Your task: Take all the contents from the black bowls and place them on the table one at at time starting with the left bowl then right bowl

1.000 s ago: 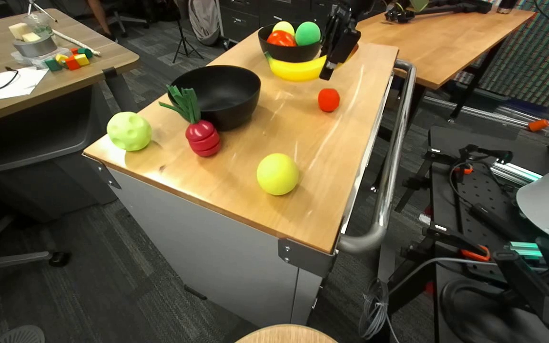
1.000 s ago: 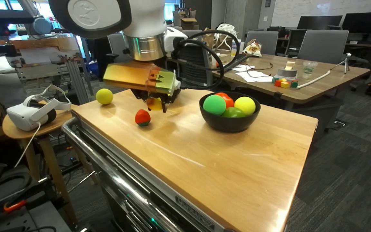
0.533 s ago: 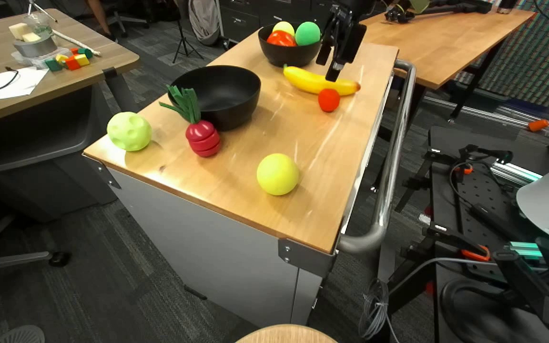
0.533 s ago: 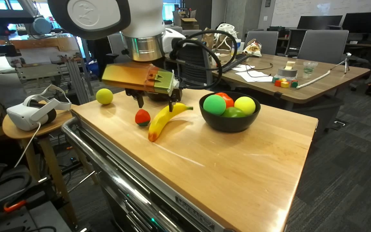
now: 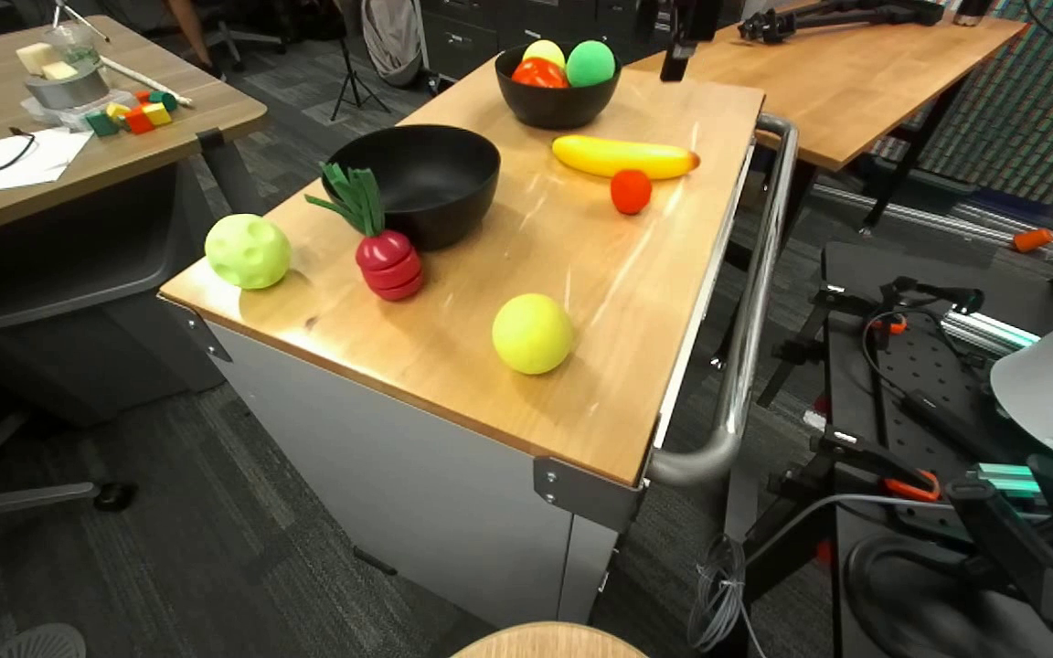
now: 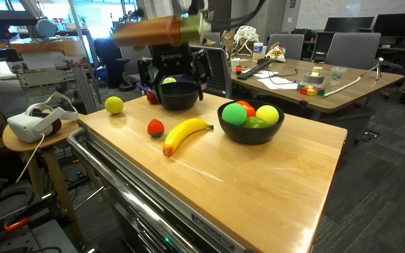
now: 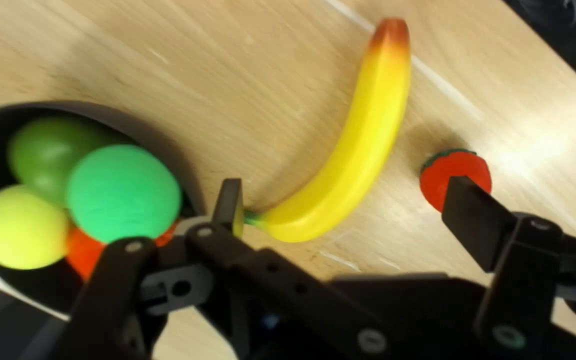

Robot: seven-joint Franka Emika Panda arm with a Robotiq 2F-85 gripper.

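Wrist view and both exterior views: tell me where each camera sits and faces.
In an exterior view: above the radish end of the table, looking down along it to the filled bowl; a gripper finger at top, apparently the robot's base at right.
In an exterior view: above the rail side, looking slantwise across; the open gripper and orange-green casing at top.
Wrist view: on the wrist, facing down at the banana; fingers show low.
Shared by both exterior views: banana, filled bowl, other black bowl.

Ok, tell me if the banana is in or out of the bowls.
Out: in both exterior views, the banana lies on the wooden tabletop.
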